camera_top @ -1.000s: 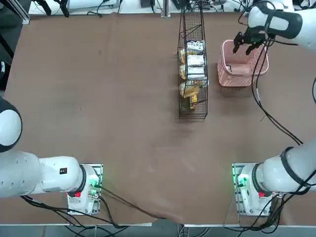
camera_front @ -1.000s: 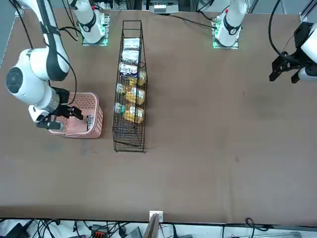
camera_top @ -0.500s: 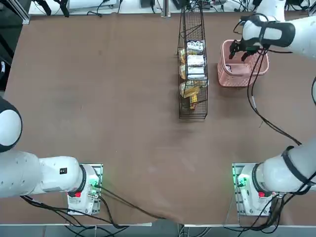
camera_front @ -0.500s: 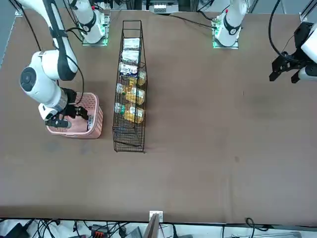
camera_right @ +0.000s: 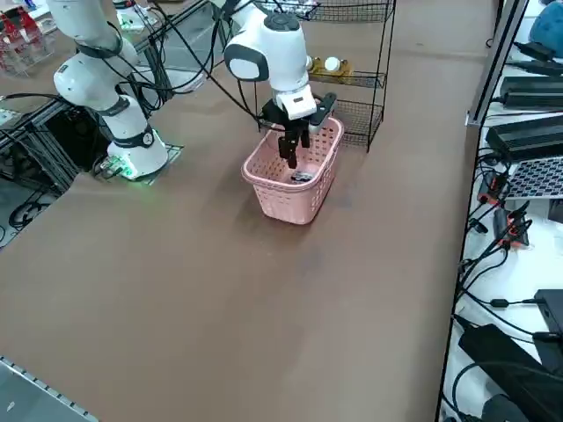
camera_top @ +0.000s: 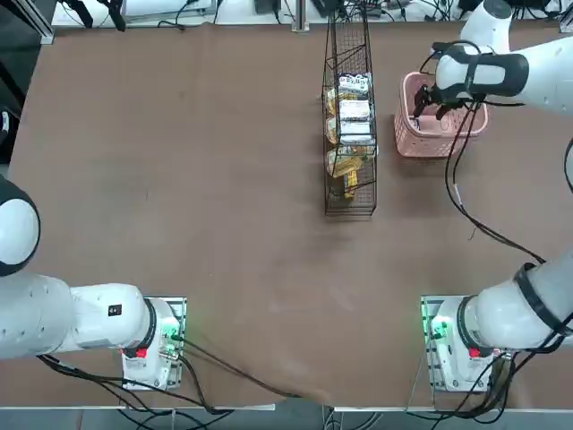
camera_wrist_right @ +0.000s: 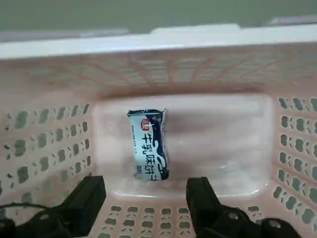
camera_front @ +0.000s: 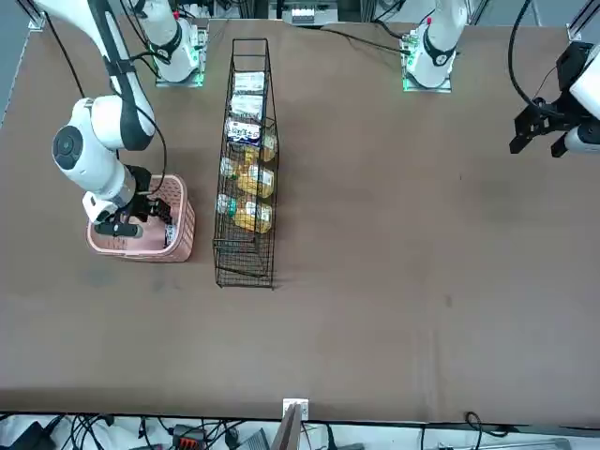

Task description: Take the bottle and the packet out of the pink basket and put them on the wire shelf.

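I see a broad brown bench (camera_top: pixel 197 170) carrying two things directly: the wire shelf (camera_top: pixel 349 116), long and black, lying lengthwise toward the far edge, and the pink basket (camera_top: pixel 439 134) just beside it on my right, apart from it. Both arm bases sit bolted at the near edge; cables trail across the right side

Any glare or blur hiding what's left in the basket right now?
Right wrist view: the packet reads sharply, mild sheen on the pink basket floor, open pincer fingers soft. Top view: the arm covers part of the basket.
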Action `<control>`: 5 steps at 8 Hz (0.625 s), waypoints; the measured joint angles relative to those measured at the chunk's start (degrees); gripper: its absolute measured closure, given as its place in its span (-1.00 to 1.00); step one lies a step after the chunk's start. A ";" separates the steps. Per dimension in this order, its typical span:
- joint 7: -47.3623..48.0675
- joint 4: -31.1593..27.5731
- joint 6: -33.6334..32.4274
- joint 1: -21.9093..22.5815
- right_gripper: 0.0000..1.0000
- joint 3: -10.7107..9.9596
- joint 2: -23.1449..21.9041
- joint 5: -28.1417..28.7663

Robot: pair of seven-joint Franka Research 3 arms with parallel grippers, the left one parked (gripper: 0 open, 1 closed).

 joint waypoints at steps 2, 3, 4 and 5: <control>-1.36 -0.61 0.05 0.00 -0.97 0.02 0.29 -0.02; -1.60 -1.00 0.13 0.00 -0.95 0.03 0.33 -0.03; -1.71 -1.37 0.28 0.00 -0.95 0.10 0.40 -0.04; -1.81 -1.63 0.40 0.00 -0.95 0.24 0.58 -0.04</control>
